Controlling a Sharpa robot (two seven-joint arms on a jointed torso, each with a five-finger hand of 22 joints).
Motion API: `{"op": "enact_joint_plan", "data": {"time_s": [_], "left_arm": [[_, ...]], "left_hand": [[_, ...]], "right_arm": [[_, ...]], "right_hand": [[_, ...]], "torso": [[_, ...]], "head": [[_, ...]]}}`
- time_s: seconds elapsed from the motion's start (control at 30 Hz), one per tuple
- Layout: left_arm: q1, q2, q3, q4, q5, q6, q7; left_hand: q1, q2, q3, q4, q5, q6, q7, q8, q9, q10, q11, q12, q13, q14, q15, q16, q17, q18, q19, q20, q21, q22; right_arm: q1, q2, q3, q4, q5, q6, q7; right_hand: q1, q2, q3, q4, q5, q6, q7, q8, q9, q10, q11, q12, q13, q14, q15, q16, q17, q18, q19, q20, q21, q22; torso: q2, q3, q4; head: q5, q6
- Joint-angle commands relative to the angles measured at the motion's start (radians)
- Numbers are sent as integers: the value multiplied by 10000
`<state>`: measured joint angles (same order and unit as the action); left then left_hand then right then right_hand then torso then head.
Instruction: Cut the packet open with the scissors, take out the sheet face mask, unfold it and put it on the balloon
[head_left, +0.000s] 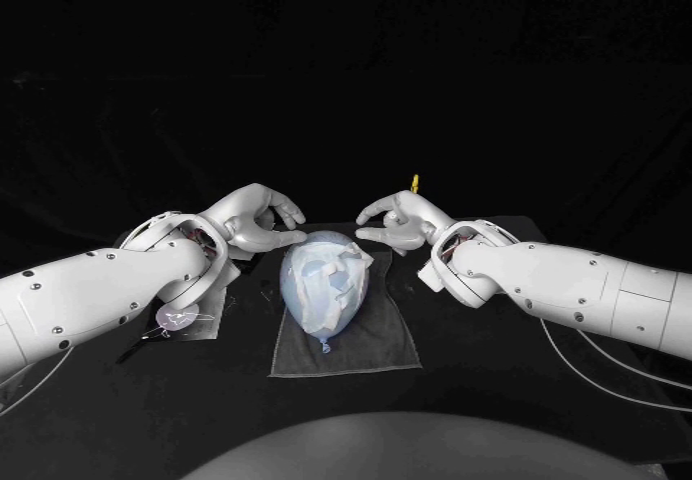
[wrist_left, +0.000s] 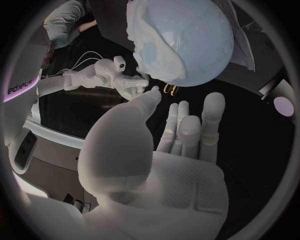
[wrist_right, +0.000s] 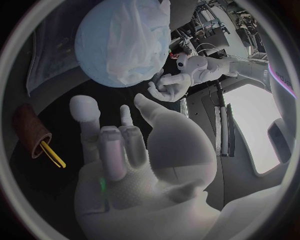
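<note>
Holding the left hand (head_left: 260, 222) open just beside the far end of the balloon (head_left: 320, 290), fingers apart and gripping nothing. Holding the right hand (head_left: 401, 220) open at the other side of that same end, fingers loosely curved, likewise gripping nothing. Flanking the balloon with both arms as it is lying lengthwise on a grey cloth (head_left: 378, 352), with the white sheet mask (head_left: 343, 268) draped over its top. Reaching past a crumpled packet (head_left: 180, 320) lying under the left forearm.
</note>
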<state>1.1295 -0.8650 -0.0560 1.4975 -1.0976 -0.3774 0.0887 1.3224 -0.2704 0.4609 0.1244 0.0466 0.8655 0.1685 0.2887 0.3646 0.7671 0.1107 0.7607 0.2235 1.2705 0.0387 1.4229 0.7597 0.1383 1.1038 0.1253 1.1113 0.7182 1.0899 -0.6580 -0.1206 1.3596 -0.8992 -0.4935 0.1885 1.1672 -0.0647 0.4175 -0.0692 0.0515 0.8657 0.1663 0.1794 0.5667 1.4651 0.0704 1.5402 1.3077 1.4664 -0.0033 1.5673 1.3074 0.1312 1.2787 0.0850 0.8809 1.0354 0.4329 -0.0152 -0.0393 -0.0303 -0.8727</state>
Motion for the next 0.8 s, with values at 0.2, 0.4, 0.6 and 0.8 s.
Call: {"op": "enact_joint_plan", "data": {"time_s": [0.2,0.4,0.6,0.8], "left_arm": [[-4,132,4,-104,-382,634,-511],[-10,179,-7,-135,-611,714,-595],[-17,197,-16,-132,-775,870,-622],[-28,155,-19,-58,-820,955,-545]], "left_hand": [[408,154,-1280,206,9,128,41,-141,112,-295,35,-71,-101,-185,32,-49,-193,245,-103,77,-217,-247],[805,358,-1746,284,13,282,-18,-149,181,-236,-3,-17,-135,-158,0,-20,-148,240,-41,57,-215,-222],[1015,443,-1906,317,12,492,-99,-75,242,-135,-63,45,-142,-148,-44,-15,-143,239,-20,23,-216,-215],[1148,494,-2090,415,13,706,-205,10,305,107,-158,242,-82,-80,-123,17,-24,220,59,-42,-159,-112]], "right_arm": [[10,110,4,-130,-525,725,-385],[6,189,3,-202,-579,881,-455],[1,216,2,-235,-619,1017,-516],[-11,192,0,-233,-629,1111,-525]], "right_hand": [[-2,-99,-116,23,-35,-88,2,-95,-52,790,104,-57,2346,1044,100,35,2634,81,7,109,-80,-19],[-1,-99,-124,27,-34,-86,3,-100,-56,791,106,-55,2347,1044,103,35,2634,84,1,113,-92,-27],[10,-82,-138,37,-34,-59,3,-106,-66,796,109,-48,2352,1044,109,35,2634,89,-3,126,-98,-29],[37,-44,-177,62,-33,48,-9,-102,-86,824,106,-7,2384,1044,113,35,2634,98,5,152,-72,-2]], "torso": [[9,-7,2],[10,-2,1],[0,-5,-3],[4,-1,-2]], "head": [[-27,1],[-33,1],[-50,1],[-57,1]]}}
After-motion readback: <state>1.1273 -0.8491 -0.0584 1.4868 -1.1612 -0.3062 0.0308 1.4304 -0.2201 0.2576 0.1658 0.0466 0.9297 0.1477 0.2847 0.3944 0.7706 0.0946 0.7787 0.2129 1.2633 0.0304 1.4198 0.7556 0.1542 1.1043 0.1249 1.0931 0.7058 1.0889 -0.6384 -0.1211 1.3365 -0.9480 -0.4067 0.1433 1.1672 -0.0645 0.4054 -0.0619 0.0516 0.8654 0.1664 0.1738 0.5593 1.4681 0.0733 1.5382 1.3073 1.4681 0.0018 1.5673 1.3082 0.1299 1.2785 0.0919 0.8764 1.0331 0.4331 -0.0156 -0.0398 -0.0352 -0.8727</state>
